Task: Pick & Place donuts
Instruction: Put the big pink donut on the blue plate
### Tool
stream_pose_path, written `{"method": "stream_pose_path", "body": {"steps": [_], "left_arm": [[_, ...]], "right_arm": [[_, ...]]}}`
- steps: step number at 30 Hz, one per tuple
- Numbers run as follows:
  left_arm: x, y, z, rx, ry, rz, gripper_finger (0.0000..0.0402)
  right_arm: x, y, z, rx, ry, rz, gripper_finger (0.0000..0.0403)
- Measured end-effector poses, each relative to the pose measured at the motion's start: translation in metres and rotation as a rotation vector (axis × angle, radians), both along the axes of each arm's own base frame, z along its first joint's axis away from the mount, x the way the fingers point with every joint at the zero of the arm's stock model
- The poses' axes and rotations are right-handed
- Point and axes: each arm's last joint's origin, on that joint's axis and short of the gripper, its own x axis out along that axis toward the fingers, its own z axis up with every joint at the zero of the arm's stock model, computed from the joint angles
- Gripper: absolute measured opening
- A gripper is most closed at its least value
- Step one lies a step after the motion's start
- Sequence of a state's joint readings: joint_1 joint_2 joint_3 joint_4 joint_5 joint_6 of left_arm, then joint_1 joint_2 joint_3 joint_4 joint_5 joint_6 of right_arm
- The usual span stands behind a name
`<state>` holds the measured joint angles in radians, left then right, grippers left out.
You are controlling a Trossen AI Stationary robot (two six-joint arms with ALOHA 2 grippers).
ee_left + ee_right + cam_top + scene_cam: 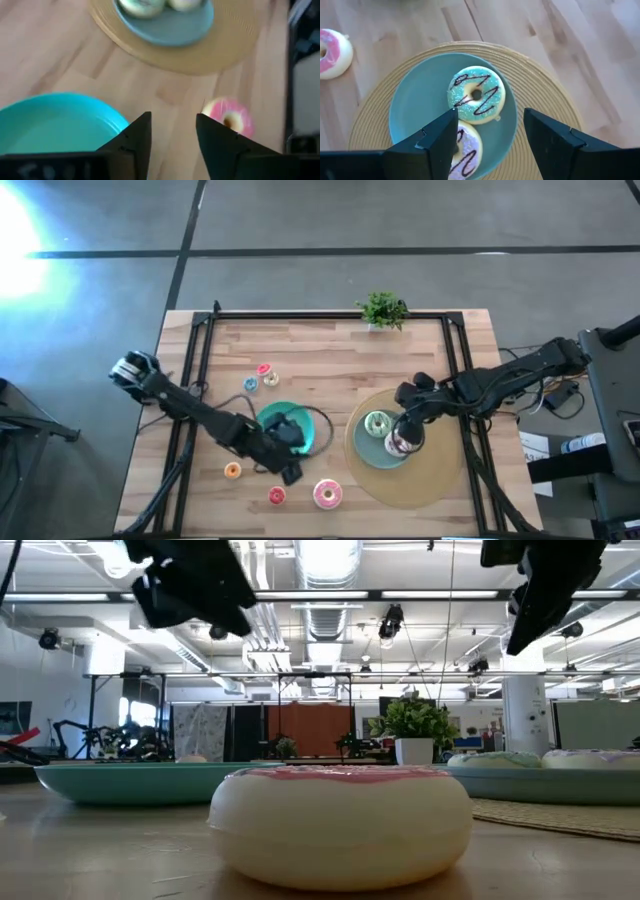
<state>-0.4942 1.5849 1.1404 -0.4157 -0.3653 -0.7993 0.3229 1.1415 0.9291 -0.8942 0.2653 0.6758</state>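
Note:
My left gripper hangs open above the table between the empty teal plate and the pink-iced donut, which lies flat on the wood. My right gripper is open above the second teal plate on the woven mat. The green-iced donut and the white-purple donut lie flat on that plate, the latter partly hidden by a finger. Tiny red and orange rings lie near the front edge; tiny red, yellow and bluish rings lie farther back.
A small potted plant stands at the table's far edge. A black metal frame runs around the table top. In the low view the pink donut fills the foreground and both grippers hang well above the table.

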Motion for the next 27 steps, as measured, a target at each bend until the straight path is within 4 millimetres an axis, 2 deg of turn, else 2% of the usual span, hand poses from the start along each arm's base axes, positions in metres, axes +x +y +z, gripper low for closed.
{"method": "stream_pose_path", "body": {"steps": [6, 12, 15, 20, 25, 27], "left_arm": [[0.042, -0.026, -0.01, 0.002, 0.163, -0.106, 0.0186], [0.073, -0.054, -0.018, 0.049, 0.224, -0.205, 0.0192], [0.082, -0.062, -0.019, 0.067, 0.227, -0.234, 0.0192], [0.092, -0.069, -0.039, 0.039, 0.25, -0.257, 0.0192], [0.094, -0.067, -0.063, 0.047, 0.32, -0.229, 0.0191], [0.096, -0.064, -0.066, 0.033, 0.325, -0.206, 0.0191]], "right_arm": [[-0.008, -0.003, 0.008, -0.037, -0.035, 0.034, 0.0219], [-0.015, -0.006, 0.014, -0.047, -0.062, 0.037, 0.0219], [-0.016, -0.007, 0.015, -0.047, -0.074, 0.021, 0.0219], [-0.02, -0.008, 0.015, -0.052, -0.049, 0.018, 0.0219], [-0.021, -0.008, 0.014, -0.052, -0.043, 0.012, 0.0219], [-0.021, -0.008, 0.014, -0.051, -0.043, 0.011, 0.0219]]}}
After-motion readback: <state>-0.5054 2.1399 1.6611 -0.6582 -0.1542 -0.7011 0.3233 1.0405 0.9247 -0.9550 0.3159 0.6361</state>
